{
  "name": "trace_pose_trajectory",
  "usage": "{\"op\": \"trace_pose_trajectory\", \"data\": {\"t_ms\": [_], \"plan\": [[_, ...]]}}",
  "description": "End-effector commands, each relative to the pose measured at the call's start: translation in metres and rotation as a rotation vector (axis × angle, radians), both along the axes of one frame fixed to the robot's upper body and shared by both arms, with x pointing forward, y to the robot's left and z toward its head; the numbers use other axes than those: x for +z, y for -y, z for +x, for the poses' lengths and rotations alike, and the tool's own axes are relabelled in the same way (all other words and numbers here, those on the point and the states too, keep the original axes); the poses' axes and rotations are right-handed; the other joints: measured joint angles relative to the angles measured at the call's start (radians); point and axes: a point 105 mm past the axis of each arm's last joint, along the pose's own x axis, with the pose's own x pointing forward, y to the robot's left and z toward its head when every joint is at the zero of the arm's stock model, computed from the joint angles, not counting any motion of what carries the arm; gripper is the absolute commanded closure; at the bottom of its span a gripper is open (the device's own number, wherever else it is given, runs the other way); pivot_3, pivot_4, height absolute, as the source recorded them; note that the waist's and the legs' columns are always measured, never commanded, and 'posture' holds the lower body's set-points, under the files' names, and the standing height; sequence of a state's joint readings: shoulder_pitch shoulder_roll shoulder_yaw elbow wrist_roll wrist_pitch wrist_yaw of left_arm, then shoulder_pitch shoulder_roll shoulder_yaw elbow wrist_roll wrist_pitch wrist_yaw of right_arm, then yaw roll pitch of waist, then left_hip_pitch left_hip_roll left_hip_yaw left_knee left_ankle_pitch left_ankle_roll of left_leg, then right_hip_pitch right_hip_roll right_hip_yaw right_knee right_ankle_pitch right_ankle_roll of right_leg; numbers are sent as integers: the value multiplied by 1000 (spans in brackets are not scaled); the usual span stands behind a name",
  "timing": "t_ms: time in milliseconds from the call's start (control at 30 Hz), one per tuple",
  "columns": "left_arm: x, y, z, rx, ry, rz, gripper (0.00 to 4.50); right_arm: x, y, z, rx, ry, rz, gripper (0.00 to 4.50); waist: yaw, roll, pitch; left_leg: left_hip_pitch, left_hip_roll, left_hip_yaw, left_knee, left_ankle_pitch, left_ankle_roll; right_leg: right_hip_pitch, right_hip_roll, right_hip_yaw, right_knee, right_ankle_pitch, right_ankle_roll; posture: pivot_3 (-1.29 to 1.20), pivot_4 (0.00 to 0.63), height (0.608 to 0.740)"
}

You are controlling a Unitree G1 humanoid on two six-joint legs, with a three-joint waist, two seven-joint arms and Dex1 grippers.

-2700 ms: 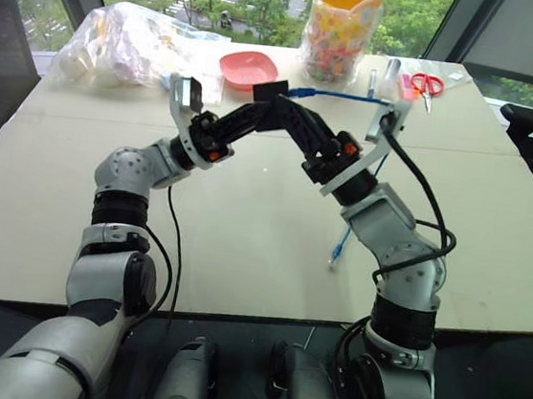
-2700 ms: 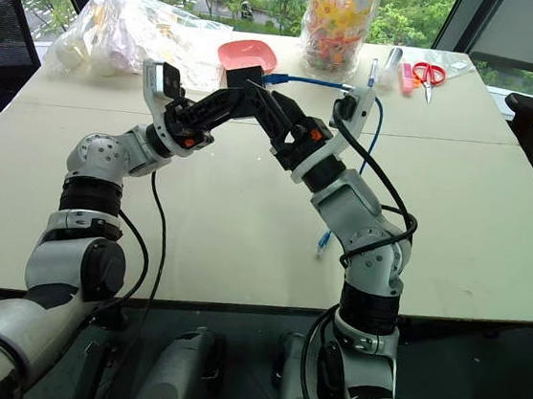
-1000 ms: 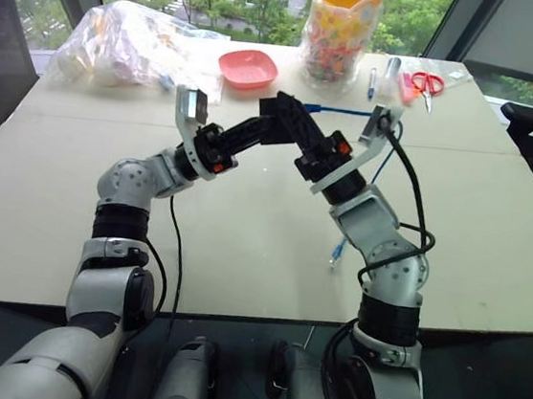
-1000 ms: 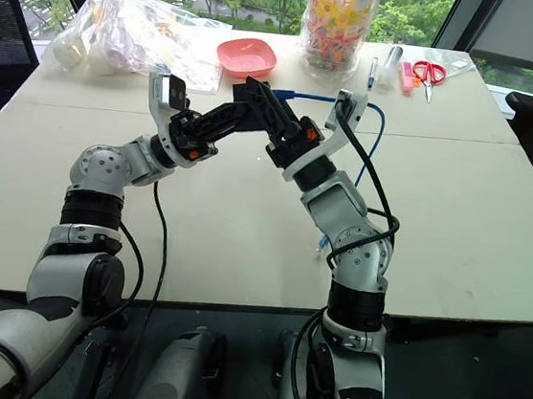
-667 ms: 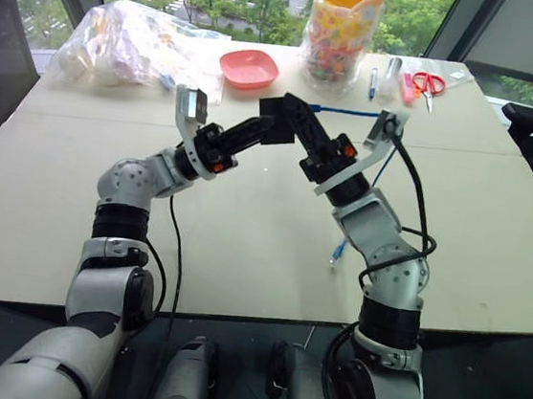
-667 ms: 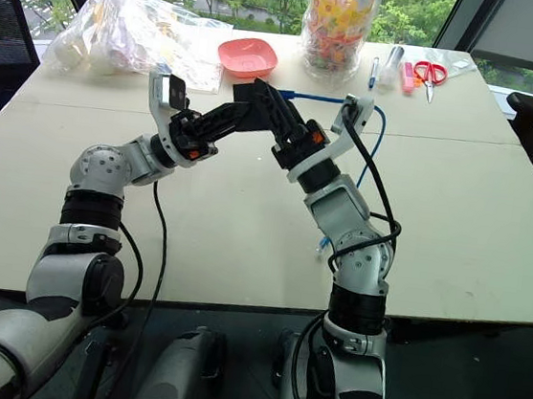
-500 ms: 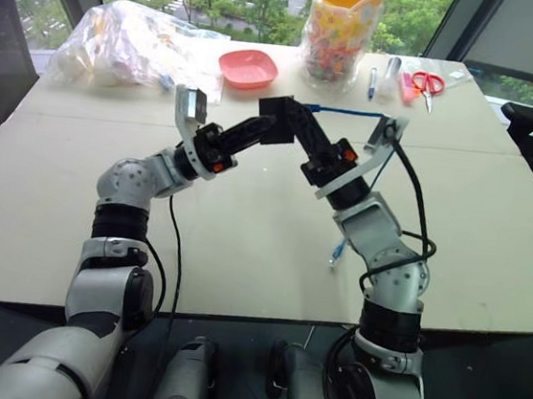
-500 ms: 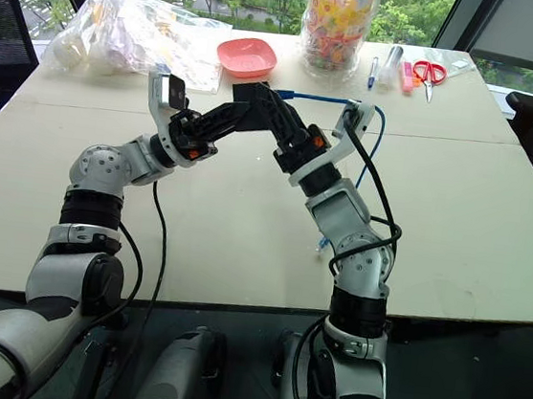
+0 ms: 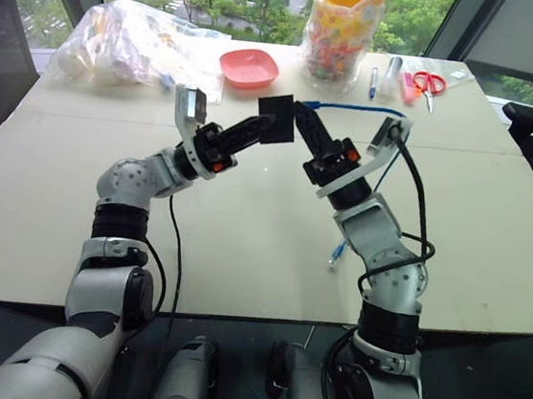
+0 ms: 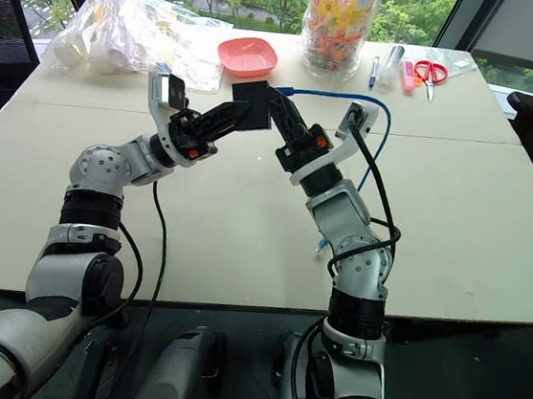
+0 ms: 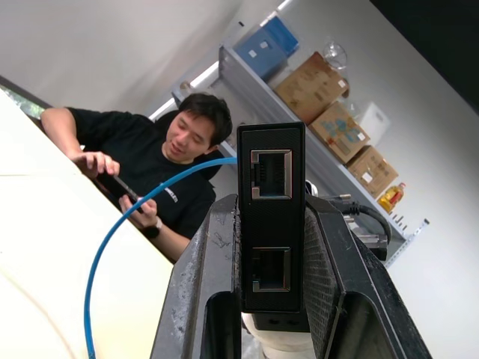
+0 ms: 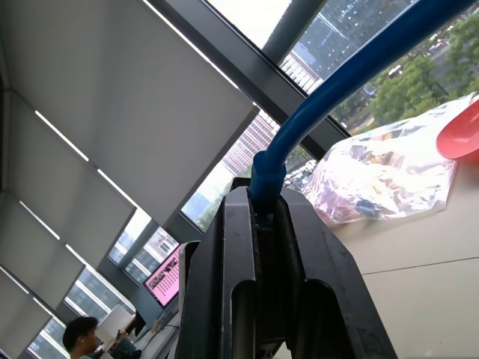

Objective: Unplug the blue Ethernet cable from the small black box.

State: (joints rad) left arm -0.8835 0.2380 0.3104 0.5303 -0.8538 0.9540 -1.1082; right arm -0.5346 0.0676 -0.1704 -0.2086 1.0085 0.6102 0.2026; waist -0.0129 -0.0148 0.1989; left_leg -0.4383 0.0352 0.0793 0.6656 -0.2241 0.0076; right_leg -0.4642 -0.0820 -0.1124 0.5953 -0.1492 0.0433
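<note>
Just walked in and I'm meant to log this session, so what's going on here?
The robot is unplugging a network cable above the table. Its left gripper is shut on the small black box, whose two ports look empty in the left wrist view. Its right gripper is shut on the blue Ethernet cable near its plug, which is still plugged into the box's far side.

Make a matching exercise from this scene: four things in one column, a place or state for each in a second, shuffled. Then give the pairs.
Things:
1. black box
2. blue cable
3. pink dish
4. scissors

Places or states:
A. lying at the table's far right
B. clamped in the left gripper, both ports empty
C. its plug end pinched in the right gripper
D. on the table beside the clear plastic bag

Pairs: 1-B, 2-C, 3-D, 4-A
</note>
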Motion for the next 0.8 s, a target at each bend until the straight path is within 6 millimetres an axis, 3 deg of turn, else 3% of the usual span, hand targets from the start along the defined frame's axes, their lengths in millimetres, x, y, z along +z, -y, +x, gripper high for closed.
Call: {"op": "trace_pose_trajectory", "data": {"t_ms": [33, 167, 367, 533, 667, 800], "plan": [[11, -1, -3, 2, 49, -11, 4013, 7, 1, -2, -5, 27, 27, 4484, 0, 0, 0, 0, 0, 0, 0, 0, 0, 0, 0, 0, 0, 0, 0, 0, 150, 740], [8, -5, -1, 20, 48, 3, 4013, 6, 8, 2, -35, 15, 24, 4484, 0, 0, 0, -1, 0, 0, 0, 0, 0, 0, 0, 0, 0, 0, 0, 0, 150, 740], [10, -33, 6, 115, 50, 18, 4013, 11, 64, 26, -263, 21, -18, 4484, 0, 0, 0, -1, 0, 0, 0, 0, 0, -1, 0, 0, 0, 0, 0, 0, 150, 740], [16, -50, 15, 209, 67, 21, 4013, 17, 85, 36, -331, 47, -85, 4484, 2, 0, 0, -4, -1, 0, 0, 0, 0, -3, -1, -1, -1, 0, 0, 0, 150, 740], [16, -48, 21, 268, 92, 57, 4013, 16, 91, 43, -354, 42, -145, 4484, 1, 0, 0, -4, -1, 0, 0, -1, 1, -3, 0, 0, -1, 1, 3, 0, 150, 740], [-11, -20, 36, 441, 274, 396, 4013, -16, 96, 67, -416, -95, -375, 4484, 2, 0, 0, -4, -2, 1, 0, -1, 1, -3, 0, 0, 0, 1, 3, 0, 150, 740]]}}
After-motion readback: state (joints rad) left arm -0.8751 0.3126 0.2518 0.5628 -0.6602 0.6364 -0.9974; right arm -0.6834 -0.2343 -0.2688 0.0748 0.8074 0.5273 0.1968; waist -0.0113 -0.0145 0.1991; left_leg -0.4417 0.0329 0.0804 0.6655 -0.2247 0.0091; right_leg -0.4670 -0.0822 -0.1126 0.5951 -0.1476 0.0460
